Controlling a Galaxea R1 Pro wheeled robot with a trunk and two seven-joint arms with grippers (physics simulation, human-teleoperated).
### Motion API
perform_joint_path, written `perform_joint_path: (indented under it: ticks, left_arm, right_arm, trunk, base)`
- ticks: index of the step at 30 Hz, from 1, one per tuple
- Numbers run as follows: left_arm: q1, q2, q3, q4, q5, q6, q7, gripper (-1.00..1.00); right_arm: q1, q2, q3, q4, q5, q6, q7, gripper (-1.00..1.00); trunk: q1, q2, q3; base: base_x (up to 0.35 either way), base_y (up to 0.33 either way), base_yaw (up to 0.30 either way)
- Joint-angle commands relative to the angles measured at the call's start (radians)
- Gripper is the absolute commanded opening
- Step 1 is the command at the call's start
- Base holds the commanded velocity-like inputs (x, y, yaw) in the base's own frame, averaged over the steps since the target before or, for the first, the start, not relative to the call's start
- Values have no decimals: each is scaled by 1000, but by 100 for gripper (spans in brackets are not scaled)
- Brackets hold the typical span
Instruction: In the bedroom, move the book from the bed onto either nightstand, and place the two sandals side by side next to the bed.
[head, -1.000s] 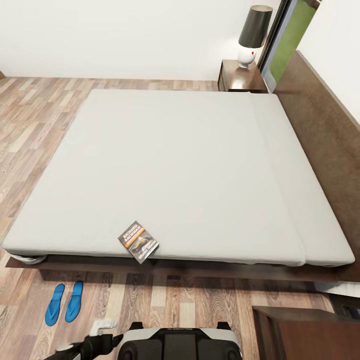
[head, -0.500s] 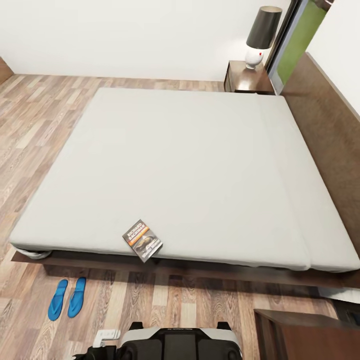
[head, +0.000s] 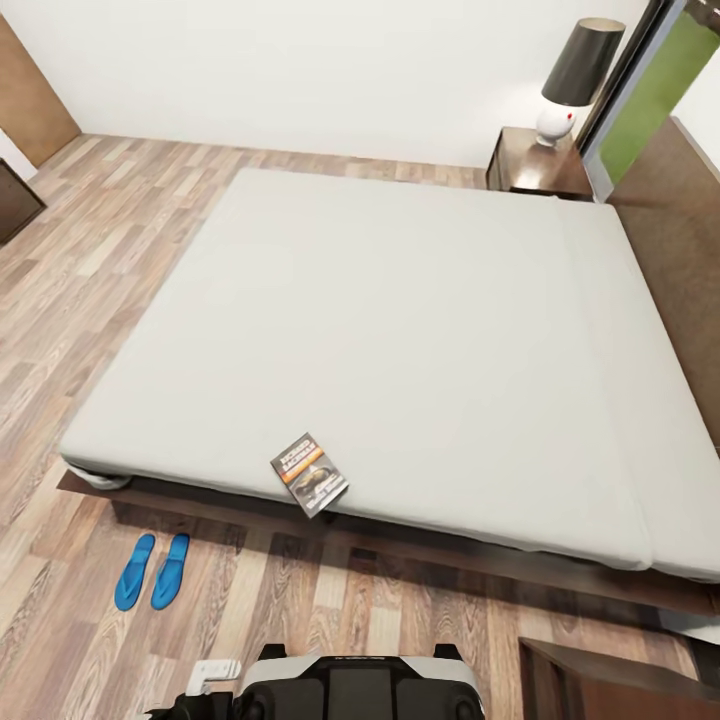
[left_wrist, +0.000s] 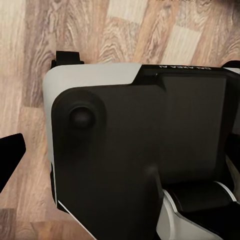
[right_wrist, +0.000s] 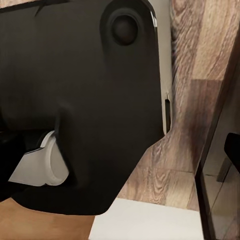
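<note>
Arms were tucked low by my base, the left gripper barely peeking out so I couldn't tell its opening, and with the two sandals already paired beside the bed, I judged squaring up to the book overhanging the mattress edge best, the nightstand far beyond.

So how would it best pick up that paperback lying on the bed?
Probably by the corner of the book that juts past the mattress edge of the bed toward the robot. It lies flat and thin, so coming from the near floor side, one finger under and one over that overhang, looks easier than pinching from above.
</note>
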Motion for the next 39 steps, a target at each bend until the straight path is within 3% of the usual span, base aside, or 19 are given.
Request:
perform_joint_path:
  ticks: [1,24,39]
  left_arm:
    - [-1,0,8,1,-11,-4,-2,100]
    - [0,0,8,1,-11,-4,-2,100]
    - [0,0,8,1,-11,-3,-3,100]
  right_arm:
    - [-1,-1,-8,4,9,-7,0,100]
    - [-1,-1,-7,4,9,-8,-1,100]
    - [-1,-1,-4,12,14,-10,-3,100]
  trunk:
    - [1,-1,-1]
    - [1,-1,-1]
    - [1,-1,-1]
  base:
    - [0,0,207]
    - [0,0,180]
    - [0,0,20]
